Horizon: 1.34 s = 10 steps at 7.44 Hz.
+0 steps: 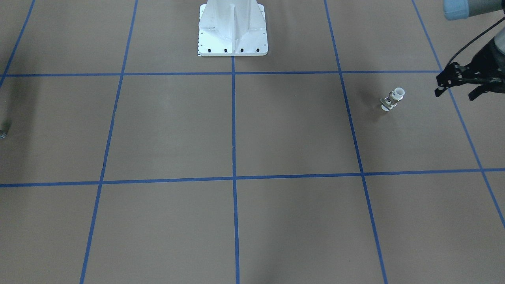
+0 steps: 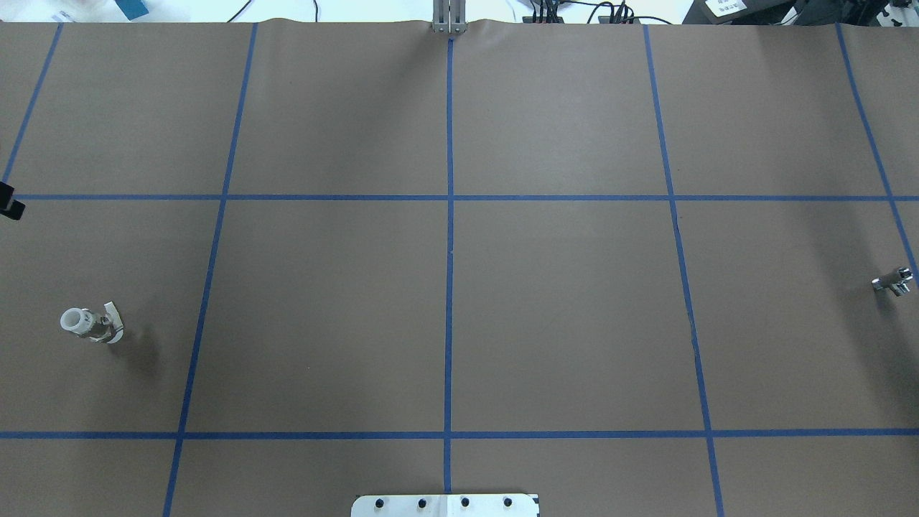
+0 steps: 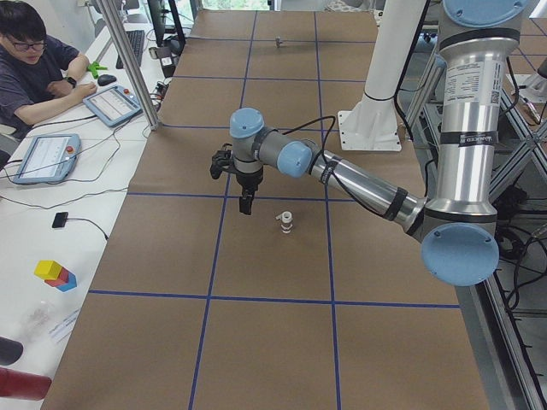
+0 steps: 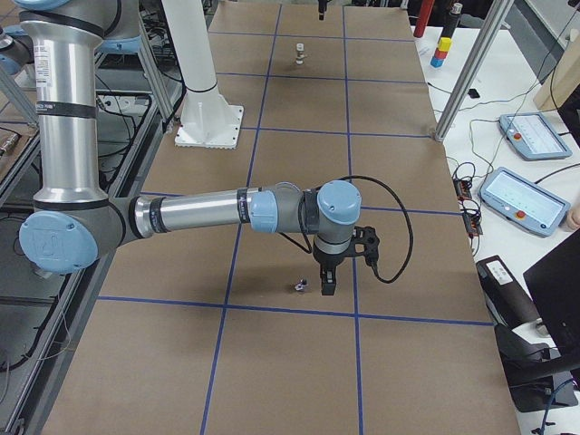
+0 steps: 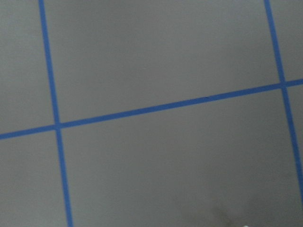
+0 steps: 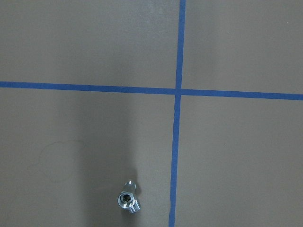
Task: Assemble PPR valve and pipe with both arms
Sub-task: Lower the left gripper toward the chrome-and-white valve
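**Two-arm cell, all views.** The white pedestal [image 1: 232, 27] was your reference on the brown tabletop [image 1: 236, 130], which was ruled into squares by blue tape lines [image 1: 233, 118].

- **Valve.** The PPR valve [image 1: 392, 98] stood on end, well off to the robot's left of the pedestal. It was also somewhat farther out from the pedestal, toward your side. Its white collar was uppermost, the brass middle below, and the flat lever projected sideways.
- **Left arm.** The left arm [image 3: 359, 184] reached across the tabletop on that side. The left gripper [image 1: 455, 94] hung above the tabletop, farther from the pedestal than the valve, clear of it and holding nothing. Its jaws appeared parted, though you saw them only at the frame's edge.
- **Pipe.** The pipe [image 2: 892, 280] lay on its side well to the robot's right of the pedestal, likewise out toward your side. The two parts were therefore well apart, with the pedestal's line between them.
- **Right arm.** The right arm [image 4: 199, 213] stretched well above the tabletop to that spot. The right gripper [image 4: 328, 276] pointed down from high above the pipe. You could not tell whether its jaws were parted or closed.
- **Wrist cameras.** The right wrist camera looked down on the pipe's open end, close to a tape line. The left wrist camera showed you only tabletop and tape.
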{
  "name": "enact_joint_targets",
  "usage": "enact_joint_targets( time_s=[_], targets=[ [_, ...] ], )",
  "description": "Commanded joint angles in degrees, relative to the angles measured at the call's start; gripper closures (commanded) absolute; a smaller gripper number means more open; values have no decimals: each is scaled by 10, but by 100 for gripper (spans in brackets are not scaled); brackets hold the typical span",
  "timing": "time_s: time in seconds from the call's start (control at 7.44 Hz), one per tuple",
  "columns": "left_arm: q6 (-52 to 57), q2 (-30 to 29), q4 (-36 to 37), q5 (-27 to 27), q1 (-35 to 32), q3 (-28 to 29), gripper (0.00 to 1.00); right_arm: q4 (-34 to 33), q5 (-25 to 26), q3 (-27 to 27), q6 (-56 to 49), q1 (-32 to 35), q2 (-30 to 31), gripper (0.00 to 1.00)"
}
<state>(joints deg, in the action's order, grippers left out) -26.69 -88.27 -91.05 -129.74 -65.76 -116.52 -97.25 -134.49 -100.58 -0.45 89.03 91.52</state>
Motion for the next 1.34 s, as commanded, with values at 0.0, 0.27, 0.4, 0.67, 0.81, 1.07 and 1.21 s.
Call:
enact_joint_targets(
  time_s=[0.0, 0.27, 0.4, 0.67, 0.81, 1.07, 1.21],
  targets=[
    [-132, 98, -197, 39, 80, -6, 0, 2, -2, -1, 0, 0, 1, 0],
    [-217, 114, -249, 118, 181, 0, 0, 2, -3, -3, 0, 0, 0, 0],
    [-223, 109, -250, 119, 185, 14, 0, 2, -3, -1, 0, 0, 0, 0],
    [-223, 100, -248, 119, 192, 29, 0, 2, -3, -1, -1, 0, -1, 0],
    [-223, 89, -247, 119, 194, 40, 0, 2, -3, 1, -1, 0, -1, 0],
    [-222, 80, -248, 118, 202, 60, 0, 2, -2, 2, -1, 0, -2, 0],
    [-223, 79, -247, 116, 205, 62, 7, 2, -2, 2, 0, 0, -4, 0]
  ],
)
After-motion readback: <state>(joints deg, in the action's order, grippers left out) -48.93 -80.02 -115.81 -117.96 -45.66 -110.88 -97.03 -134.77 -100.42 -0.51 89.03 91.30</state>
